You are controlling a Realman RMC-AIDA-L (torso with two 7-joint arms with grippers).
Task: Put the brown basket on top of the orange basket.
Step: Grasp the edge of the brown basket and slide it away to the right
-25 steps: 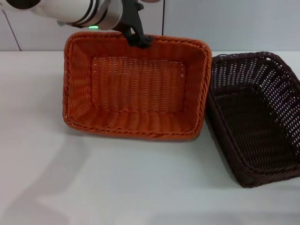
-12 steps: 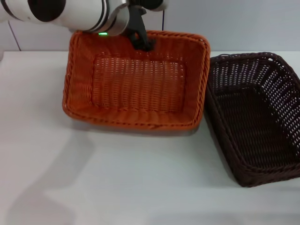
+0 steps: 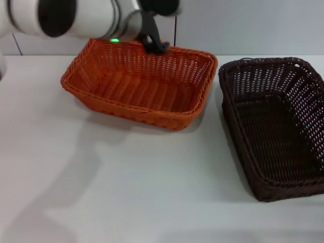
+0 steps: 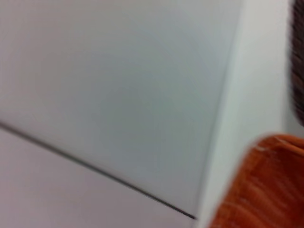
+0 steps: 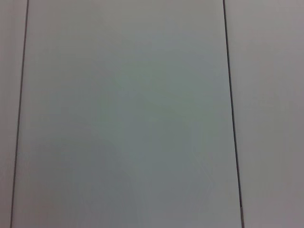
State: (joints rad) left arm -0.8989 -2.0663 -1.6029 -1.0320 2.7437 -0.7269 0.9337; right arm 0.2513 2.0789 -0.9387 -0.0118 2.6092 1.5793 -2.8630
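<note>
on the left of the head view my left end effector (image 3: 154, 44) grips the far rim of the orange basket (image 3: 139, 83), its dark fingers closed over the braided edge. compared with one second ago, the change is clear: then the orange basket stood tipped up steeply, showing me its whole inside bottom; half a second ago it was less steep; now it is much flatter, the near rim low and close to the desk (image 3: 126, 192), the far rim a little higher where i hold it. i cannot say for sure if the near side already touches the desk, but the shadow under it is very thin. the left wrist view gives only a blurred piece of orange weave (image 4: 259, 185) and the wall.

moving to the right, the brown basket (image 3: 276, 126) sits flat on the desk, just beside the orange one and apart from it by a narrow gap. it has not moved in this second.

the right end effector is not visible anywhere; its wrist camera shows only wall panels.

for the task, i judge this as preparation: the orange basket is being laid flat as the base. the stacking itself is not yet begun, because the brown basket is untouched.
</note>
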